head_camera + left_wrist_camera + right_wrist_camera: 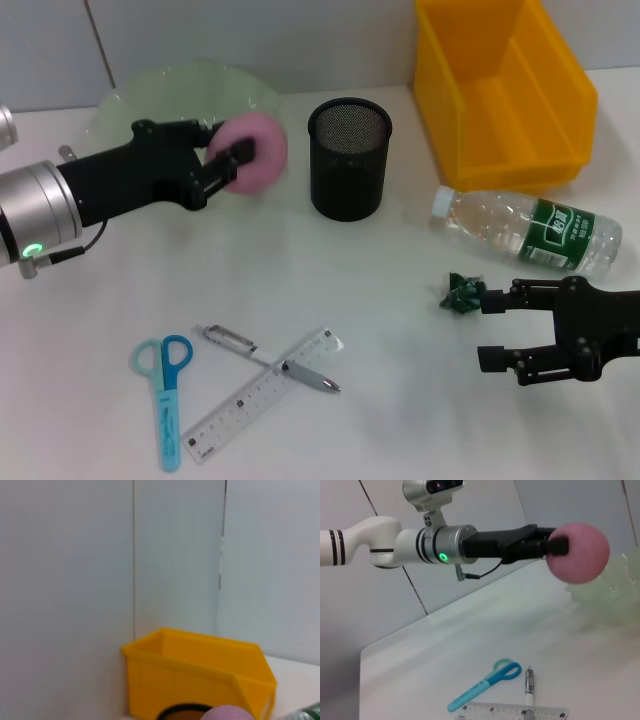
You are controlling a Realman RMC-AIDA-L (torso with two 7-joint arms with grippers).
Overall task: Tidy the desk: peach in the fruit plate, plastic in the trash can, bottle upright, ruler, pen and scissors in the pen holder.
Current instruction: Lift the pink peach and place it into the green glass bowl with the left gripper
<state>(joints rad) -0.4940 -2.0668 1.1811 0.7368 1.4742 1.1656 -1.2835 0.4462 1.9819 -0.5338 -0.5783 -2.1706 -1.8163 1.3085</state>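
Bright, even light falls from overhead on the white desk (400,430), so shadows are faint and soft-edged. The black mesh cylindrical pen holder (348,170) leaves only a pale grey smudge at its foot, around 12 o'clock. The clear plastic water bottle (525,232), at 3 o'clock, carries small white glints. The pink round peach (262,150), clamped in the left gripper (235,160), is lit above and shaded beneath. The arm's silver metal cuff (40,215), at 9 o'clock, shows a broad sheen and a glowing green lamp (33,250).
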